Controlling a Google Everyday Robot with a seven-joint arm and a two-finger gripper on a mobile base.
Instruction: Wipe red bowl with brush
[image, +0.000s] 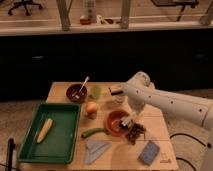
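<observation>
1. The round orange-red shallow bowl (115, 123) sits right of centre on the pale wooden counter (60, 94), within the arm's easy reach.
2. The small pale-handled brush (128, 121) hangs at its right rim, placed to scrub inside.
3. The claw (132, 119) pinches that brush from above, we judge.
4. A green rectangular tray (59, 105) lies well left.

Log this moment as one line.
gripper: at right rim of red bowl | brush: at that rim, below gripper | red bowl: upright on table
</observation>
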